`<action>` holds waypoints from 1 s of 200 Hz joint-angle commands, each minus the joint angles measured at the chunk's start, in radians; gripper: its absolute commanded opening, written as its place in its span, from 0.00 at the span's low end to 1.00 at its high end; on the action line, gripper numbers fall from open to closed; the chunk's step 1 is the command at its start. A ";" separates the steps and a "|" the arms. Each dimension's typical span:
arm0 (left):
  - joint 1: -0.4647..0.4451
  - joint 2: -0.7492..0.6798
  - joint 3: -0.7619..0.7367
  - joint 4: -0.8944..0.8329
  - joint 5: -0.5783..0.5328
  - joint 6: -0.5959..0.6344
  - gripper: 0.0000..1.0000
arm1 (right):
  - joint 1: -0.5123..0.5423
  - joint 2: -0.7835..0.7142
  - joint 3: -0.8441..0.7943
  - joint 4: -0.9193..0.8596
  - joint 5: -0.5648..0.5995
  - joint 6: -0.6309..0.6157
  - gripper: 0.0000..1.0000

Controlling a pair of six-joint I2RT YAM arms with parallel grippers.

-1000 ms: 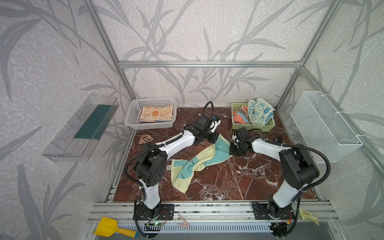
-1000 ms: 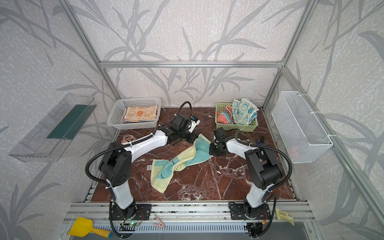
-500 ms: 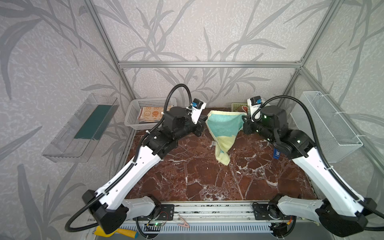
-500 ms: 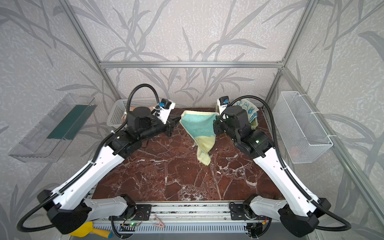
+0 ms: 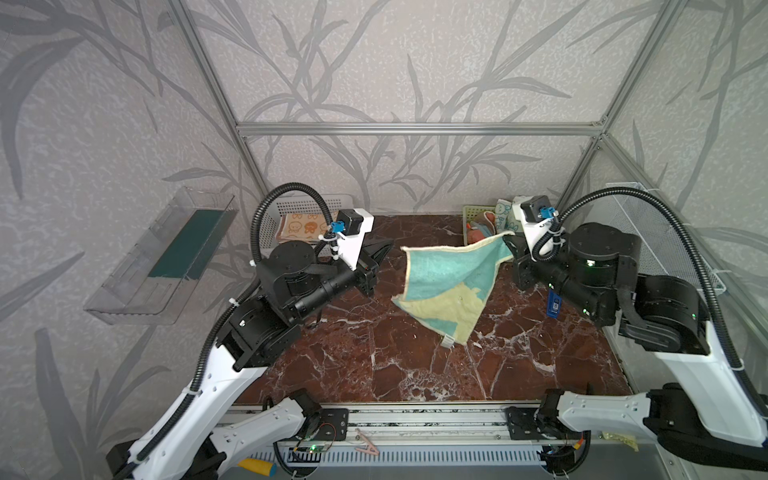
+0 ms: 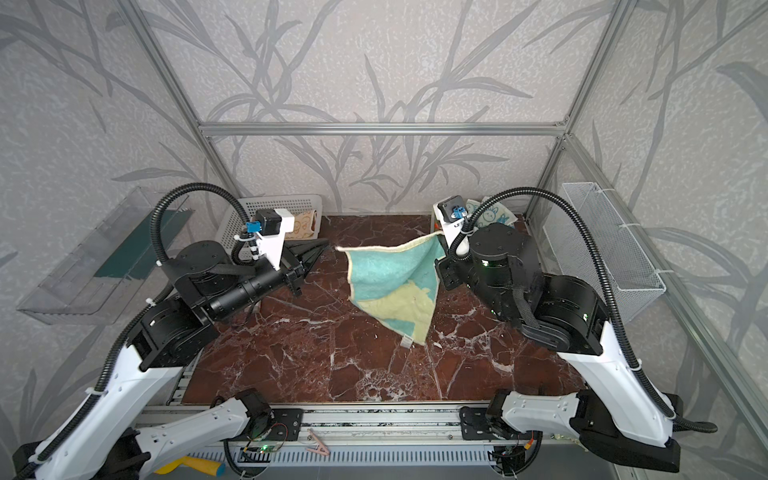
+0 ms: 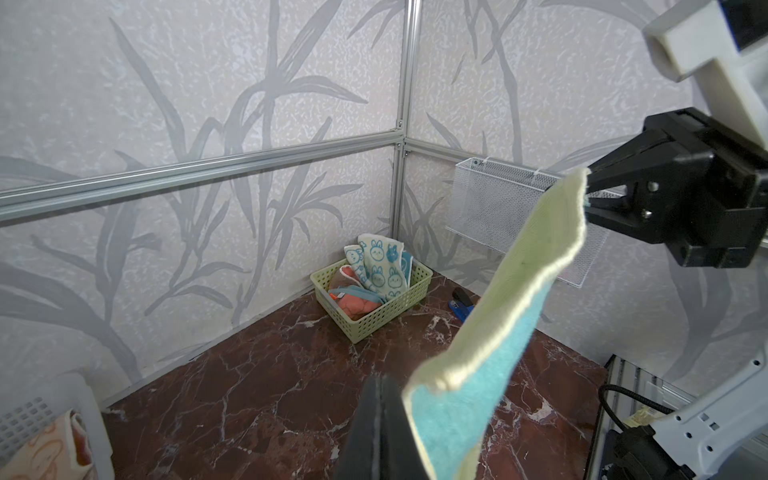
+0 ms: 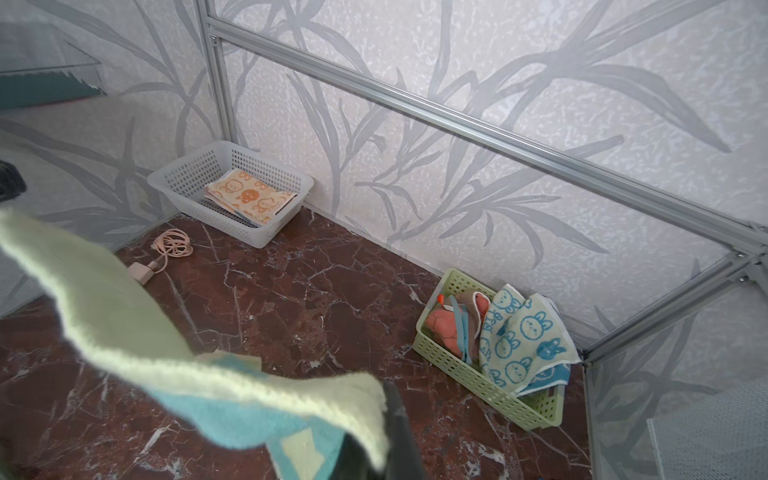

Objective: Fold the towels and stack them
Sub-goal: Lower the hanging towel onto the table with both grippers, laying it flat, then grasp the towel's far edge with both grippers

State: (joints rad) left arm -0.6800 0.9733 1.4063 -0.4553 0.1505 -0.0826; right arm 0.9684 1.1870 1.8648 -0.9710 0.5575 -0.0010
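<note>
A teal towel (image 5: 449, 274) (image 6: 386, 274) with a cream figure hangs in the air over the marble table. My right gripper (image 5: 508, 240) (image 8: 390, 415) is shut on its top right corner. The towel's other top corner floats just off the tips of my left gripper (image 5: 388, 247) (image 7: 380, 399), which is shut with nothing between its fingers. The lowest corner dangles near the tabletop. A folded orange bunny towel (image 8: 249, 195) lies in the white basket (image 8: 183, 174). A white towel with blue bunnies (image 8: 523, 336) and an orange one (image 8: 444, 328) sit crumpled in the green basket (image 8: 478, 374).
A wire basket (image 5: 648, 232) hangs on the right wall and a clear shelf (image 5: 166, 257) on the left wall. A pink coiled cable (image 8: 172, 245) lies before the white basket. A blue stapler (image 7: 459, 305) lies beside the green basket.
Both arms lifted the teal towel off the table and held it stretched between them. Since then its left corner has come free of the left gripper, and the towel swings from the right gripper.
</note>
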 commanded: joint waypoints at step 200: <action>0.123 0.903 -0.313 0.634 0.290 -0.364 0.46 | -0.645 0.848 -0.213 0.334 -0.823 0.075 0.00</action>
State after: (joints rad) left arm -0.5488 1.8061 1.1000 0.1272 0.4507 -0.3939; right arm 0.3275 2.0663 1.6562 -0.6418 -0.3363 0.0822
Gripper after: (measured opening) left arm 0.454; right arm 0.056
